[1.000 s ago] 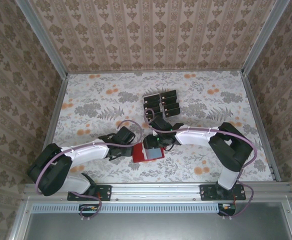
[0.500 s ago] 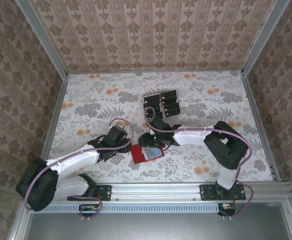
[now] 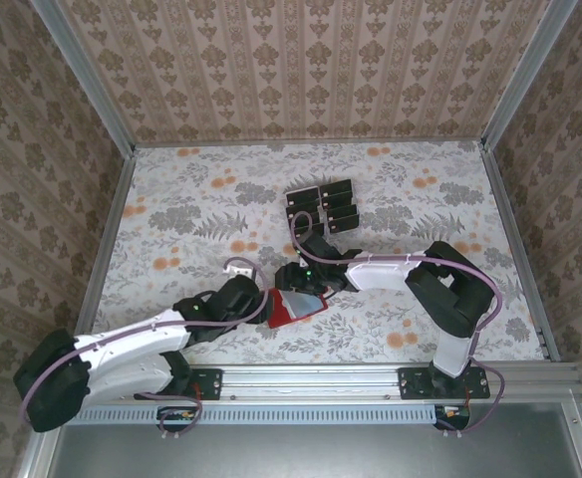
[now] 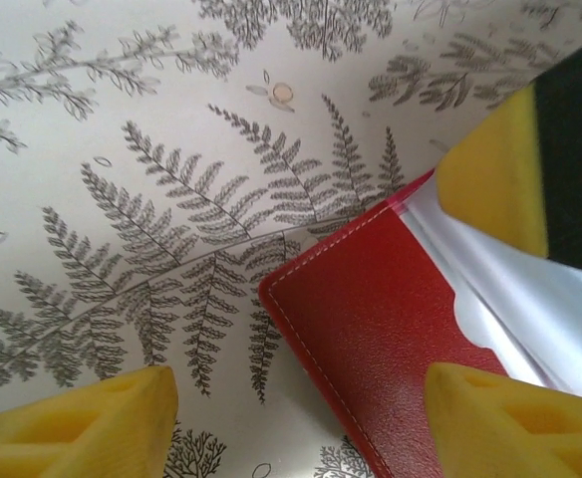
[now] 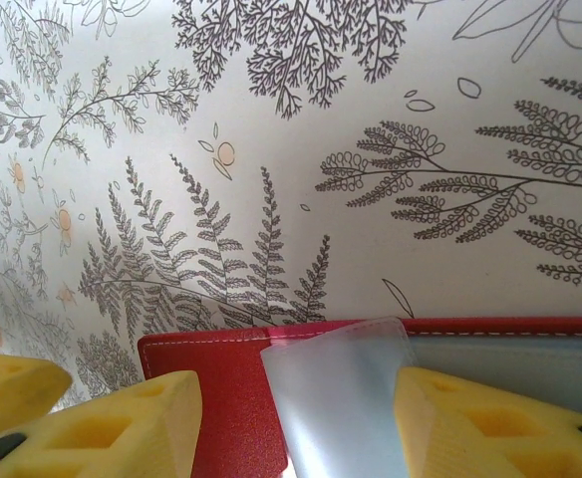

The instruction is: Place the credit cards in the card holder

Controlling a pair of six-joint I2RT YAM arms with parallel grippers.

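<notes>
Red card holder (image 4: 371, 329) is just released by left gripper (image 4: 296, 403), jaws spread; right gripper (image 5: 296, 408) is parted over pocket (image 5: 336, 383); credit cards (image 3: 321, 207) are uninserted.

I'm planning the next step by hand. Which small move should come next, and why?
Probably keep the right gripper where it is at the card holder and move the left gripper in over the holder's left end to close on it again: both grippers look open and empty, and the holder lies open, pale pocket exposed.
</notes>
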